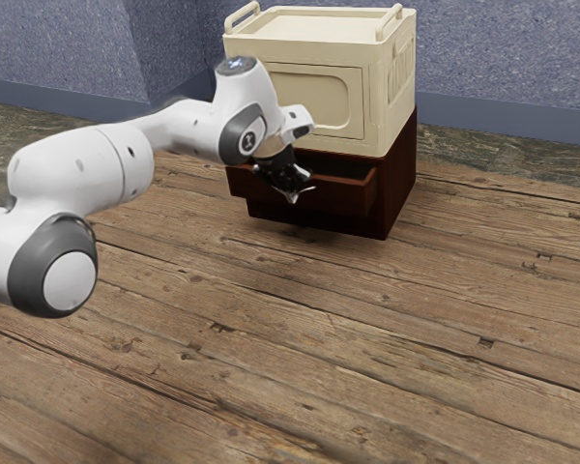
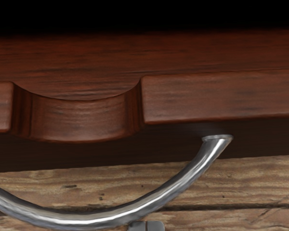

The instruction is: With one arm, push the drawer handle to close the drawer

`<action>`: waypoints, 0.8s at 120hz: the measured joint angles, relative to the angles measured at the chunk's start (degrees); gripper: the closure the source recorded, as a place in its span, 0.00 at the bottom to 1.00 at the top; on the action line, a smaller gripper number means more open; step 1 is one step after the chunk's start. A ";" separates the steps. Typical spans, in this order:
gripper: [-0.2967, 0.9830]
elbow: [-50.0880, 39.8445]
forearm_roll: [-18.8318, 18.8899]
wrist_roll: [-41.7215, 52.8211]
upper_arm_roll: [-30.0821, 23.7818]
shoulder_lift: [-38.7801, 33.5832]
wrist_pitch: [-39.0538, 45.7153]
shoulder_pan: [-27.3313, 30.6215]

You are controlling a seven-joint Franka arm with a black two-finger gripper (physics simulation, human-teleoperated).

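Observation:
In the exterior view, my black gripper (image 1: 290, 182) is at the front of the dark red-brown drawer (image 1: 344, 196), which stands pulled out of its cabinet (image 1: 398, 184). Beside the gripper's tip a bit of the silver handle (image 1: 304, 191) shows. The wrist view has the drawer (image 2: 216, 96) with a scooped notch in its front's top edge, and the curved metal handle (image 2: 86, 220) sticking out from it. Just outside the handle's curve, the tips of my gripper (image 2: 146, 226) are together, shut with nothing between them. Whether they touch the handle I cannot tell.
A cream storage box (image 1: 314, 101) with raised side rails rests on top of the cabinet. Wooden floorboards (image 1: 387, 338) stretch in front, and a blue-grey wall (image 1: 503, 68) rises behind.

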 joint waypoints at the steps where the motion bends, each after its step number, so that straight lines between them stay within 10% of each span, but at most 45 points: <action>1: 0.85 0.01 0.00 -0.02 0.00 0.04 0.09 0.00; 96: 0.85 4.12 -0.11 -1.48 -0.01 4.16 5.20 0.31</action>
